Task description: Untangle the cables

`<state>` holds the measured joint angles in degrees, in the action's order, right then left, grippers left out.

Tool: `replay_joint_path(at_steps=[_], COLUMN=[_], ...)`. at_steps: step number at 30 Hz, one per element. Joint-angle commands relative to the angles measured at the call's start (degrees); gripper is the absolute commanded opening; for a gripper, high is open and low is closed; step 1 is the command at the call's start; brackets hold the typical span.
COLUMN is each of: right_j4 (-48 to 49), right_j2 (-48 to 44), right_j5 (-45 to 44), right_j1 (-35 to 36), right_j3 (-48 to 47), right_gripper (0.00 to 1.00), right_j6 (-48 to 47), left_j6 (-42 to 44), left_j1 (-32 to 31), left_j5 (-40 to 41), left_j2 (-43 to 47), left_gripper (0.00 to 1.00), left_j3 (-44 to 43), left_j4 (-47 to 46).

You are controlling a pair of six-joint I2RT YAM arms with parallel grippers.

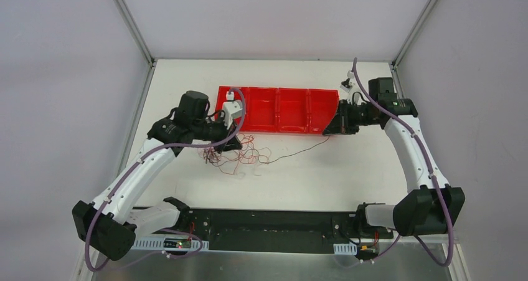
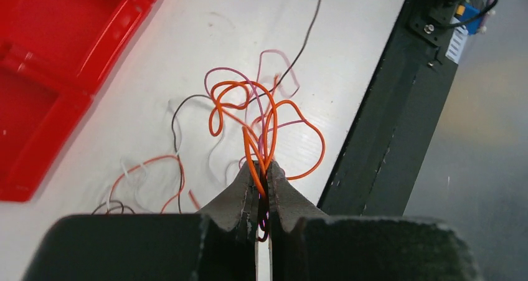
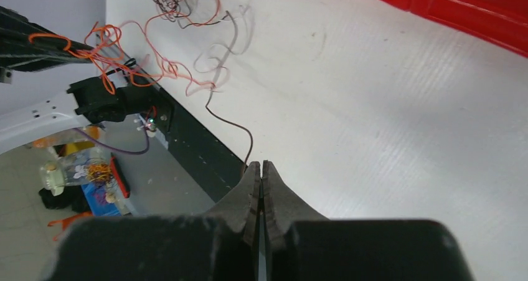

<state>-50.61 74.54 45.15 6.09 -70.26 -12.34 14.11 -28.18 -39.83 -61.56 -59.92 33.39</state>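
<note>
The fingers (image 2: 240,197) of the left gripper (image 2: 263,169) were pressed together on a few orange and purple strands (image 2: 251,153), which were lifted a little above the table (image 1: 348,175), so that their loops hung free in front of the tips. The fingers (image 3: 246,194) of the right gripper (image 3: 260,166) were also closed, and the end of one dark cable (image 3: 251,149) was pinched at their tips.

In the top view the cables (image 1: 233,155) were found as a loose tangle on the white table, at about 7 o'clock from the red tray (image 1: 274,130) and just below the left gripper. From the tangle the dark cable was drawn out toward 3 o'clock, up to the right gripper at the tray's right end.

The two grips were probably placed well apart on purpose: with the bundle kept at one side and the single cable pulled from the other, this cable could be slid out of the knot. It lay with a little slack, not fully tight. The tray appeared to be without cables, so the sorting was judged as only begun. A careful pull was thought necessary, because thin strands may tighten the knot instead.
</note>
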Motion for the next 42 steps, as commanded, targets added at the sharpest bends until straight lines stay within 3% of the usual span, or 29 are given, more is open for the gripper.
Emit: replay_joint_path(at_steps=[1, 4, 7, 9, 13, 17, 23, 29, 30, 31, 32, 33, 34, 38, 42], right_j4=[-3.75, -8.24, -6.10, -0.51, 6.24, 13.42, 20.59, 23.83, 24.22, 24.42, 24.03, 22.87, 21.26, 15.99, 13.45], right_j2=[-2.87, -1.63, -1.96, -3.06, -1.87, 2.11, 4.74, 7.68, 8.00, 8.19, 8.34, 8.29, 8.09, 4.56, 0.08], right_j5=[-6.20, -3.44, 4.29, 5.22, 4.18, 7.33, 4.49, -3.92, -4.33, -4.52, -4.99, -6.47, -9.23, -20.29, -23.88], right_j1=[-2.69, -2.71, -1.62, 3.06, 13.93, 17.78, 23.80, 25.65, 25.91, 26.23, 26.56, 26.81, 26.82, 23.71, 18.33], right_j3=[0.21, -0.35, -0.35, 0.13, -1.75, -2.70, -0.11, 1.85, 1.80, 1.80, 1.71, 1.33, 0.96, 2.82, 5.95], right_gripper=[0.00, 0.02, 0.50, 0.69, 0.81, 0.84, 0.80, 0.60, 0.55, 0.43, 0.27, 0.04, 0.00, 0.00, 0.00], right_j6=[-6.64, -10.77, -7.90, -2.36, 5.68, 14.62, 18.63, 18.99, 19.05, 18.77, 17.94, 16.73, 15.34, 10.07, 8.38], left_j6=[-3.09, -6.25, -16.93, -22.99, -32.70, -37.74, -41.55, -44.78, -44.70, -44.63, -44.54, -44.52, -44.27, -39.56, -28.51], left_j1=[6.55, 7.87, 5.96, 3.99, -1.04, -4.94, -5.39, -5.32, -5.23, -5.09, -4.83, -4.22, -3.22, 3.16, 8.56], left_j5=[-2.80, -8.91, -12.01, -11.11, -5.99, -3.47, -4.27, -5.94, -5.75, -5.56, -5.63, -5.91, -6.15, -8.30, -12.07], left_j2=[1.73, 1.67, -0.13, -1.44, -4.79, -7.88, -11.54, -11.59, -11.18, -10.88, -10.49, -10.01, -9.47, -5.61, -1.63], left_gripper=[0.00, 0.00, 0.00, 0.00, 0.00, 0.00, 0.00, 0.00, 0.00, 0.00, 0.00, 0.00, 0.00, 0.00, 0.00], left_j3=[1.19, 0.49, -0.05, -0.39, -1.93, -2.37, -2.41, -0.99, -0.64, -0.38, -0.11, 0.13, 0.27, 1.62, 2.69], left_j4=[3.48, 3.33, -2.89, -7.64, -13.55, -18.64, -24.54, -28.95, -28.92, -29.04, -28.99, -28.80, -28.12, -22.64, -10.56])
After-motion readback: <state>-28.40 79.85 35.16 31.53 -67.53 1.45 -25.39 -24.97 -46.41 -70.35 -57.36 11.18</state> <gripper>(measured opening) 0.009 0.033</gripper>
